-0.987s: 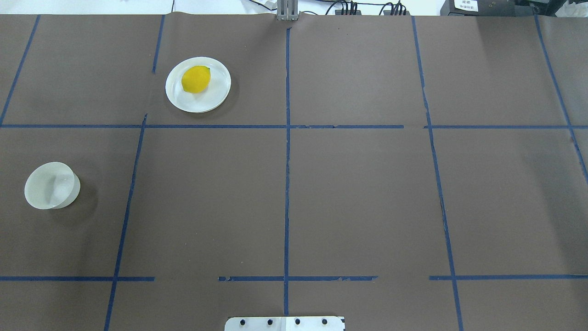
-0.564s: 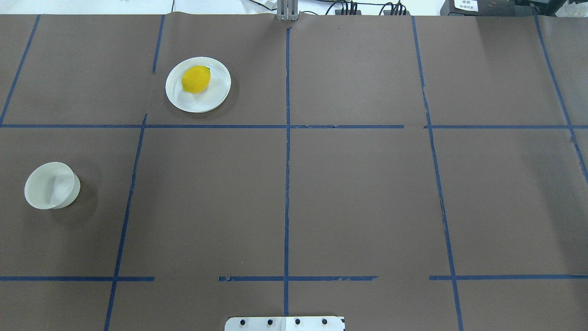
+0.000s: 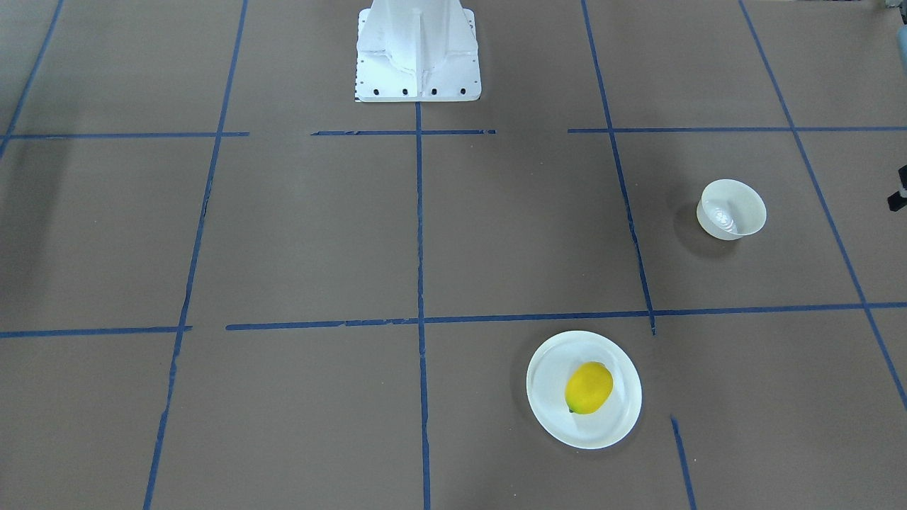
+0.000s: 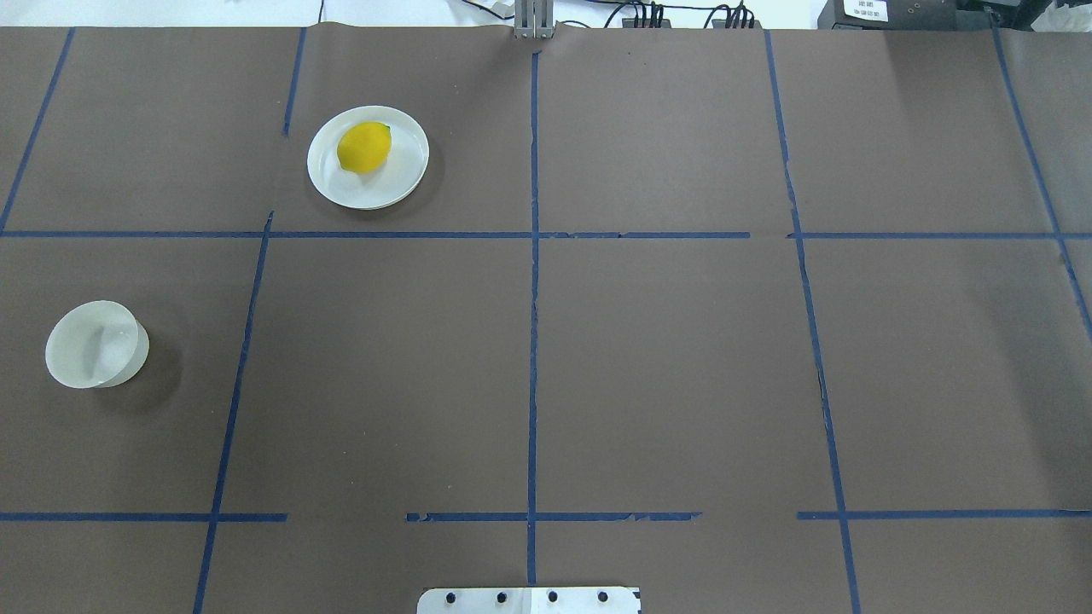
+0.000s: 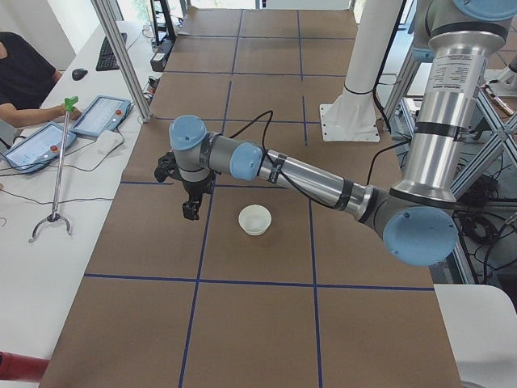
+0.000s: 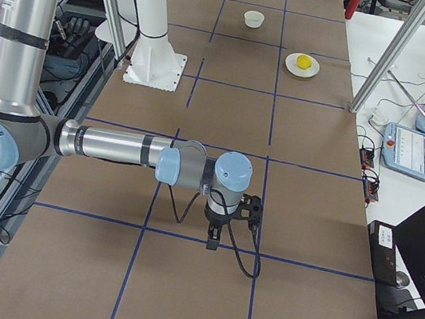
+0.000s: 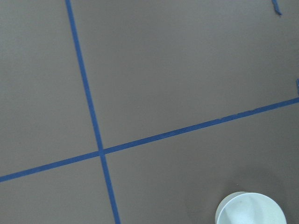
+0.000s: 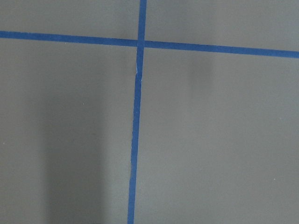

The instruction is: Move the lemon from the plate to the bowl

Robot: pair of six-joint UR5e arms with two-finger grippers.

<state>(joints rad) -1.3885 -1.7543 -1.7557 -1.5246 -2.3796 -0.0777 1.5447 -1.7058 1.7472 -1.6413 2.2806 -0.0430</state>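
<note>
The yellow lemon (image 4: 364, 147) lies on the flat white plate (image 4: 401, 177) at the far left-centre of the table. Both also show in the front view, lemon (image 3: 589, 387) on plate (image 3: 549, 382), and far off in the exterior right view (image 6: 302, 61). The small off-white bowl (image 4: 94, 344) stands empty at the table's left side (image 3: 732, 209). My left gripper (image 5: 191, 212) hangs above the table beside the bowl (image 5: 255, 219); its wrist view catches the bowl's rim (image 7: 251, 210). My right gripper (image 6: 212, 243) hangs over the table's other end. I cannot tell whether either is open or shut.
Brown paper with blue tape lines covers the table. The robot's white base (image 3: 418, 49) stands at the near edge (image 4: 529, 599). Tablets (image 5: 101, 115), a grabber stick (image 5: 56, 170) and an operator sit on the side bench beyond the far edge.
</note>
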